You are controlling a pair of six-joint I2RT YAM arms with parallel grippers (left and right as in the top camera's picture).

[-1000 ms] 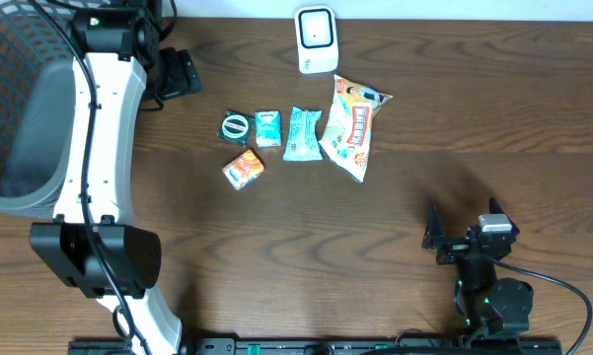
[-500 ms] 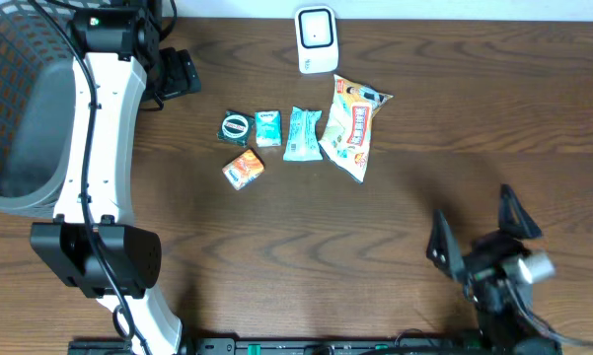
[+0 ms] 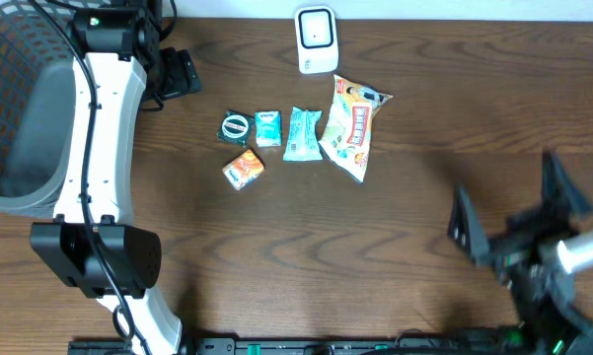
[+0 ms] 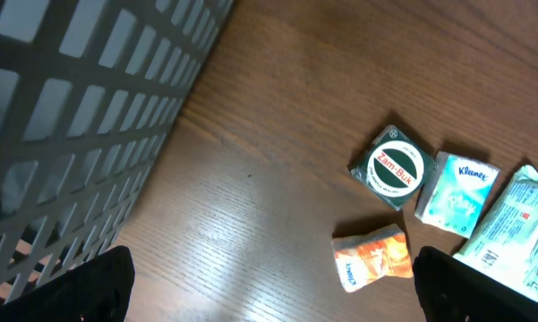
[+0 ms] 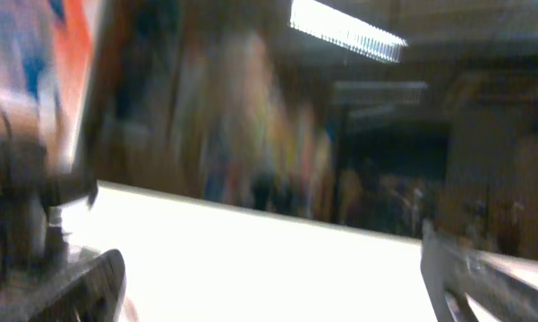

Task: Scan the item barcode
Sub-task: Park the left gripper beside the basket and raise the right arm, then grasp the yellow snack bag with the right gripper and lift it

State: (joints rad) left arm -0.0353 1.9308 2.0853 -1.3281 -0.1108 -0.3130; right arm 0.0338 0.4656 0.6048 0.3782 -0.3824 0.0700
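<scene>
Risk: the bag (image 3: 353, 126) lies against the wipes (image 3: 301, 133), with the tissues (image 3: 267, 128) and tin (image 3: 236, 128) crowded beside them, just below the scanner (image 3: 316, 39). A grab may drag a neighbour or hide the barcode.

Both empty, jaws wide: right gripper (image 3: 513, 209) well apart from the items, left gripper (image 3: 178, 71) by the basket (image 3: 20, 118).

Open tabletop (image 3: 375, 247) before the packets (image 3: 301, 133); basket (image 3: 10, 59) far left

I note a dark wood-grain table (image 3: 276, 247), a grey mesh basket (image 3: 5, 59) at its left, and a blurred ceiling strip light (image 5: 347, 31).
</scene>
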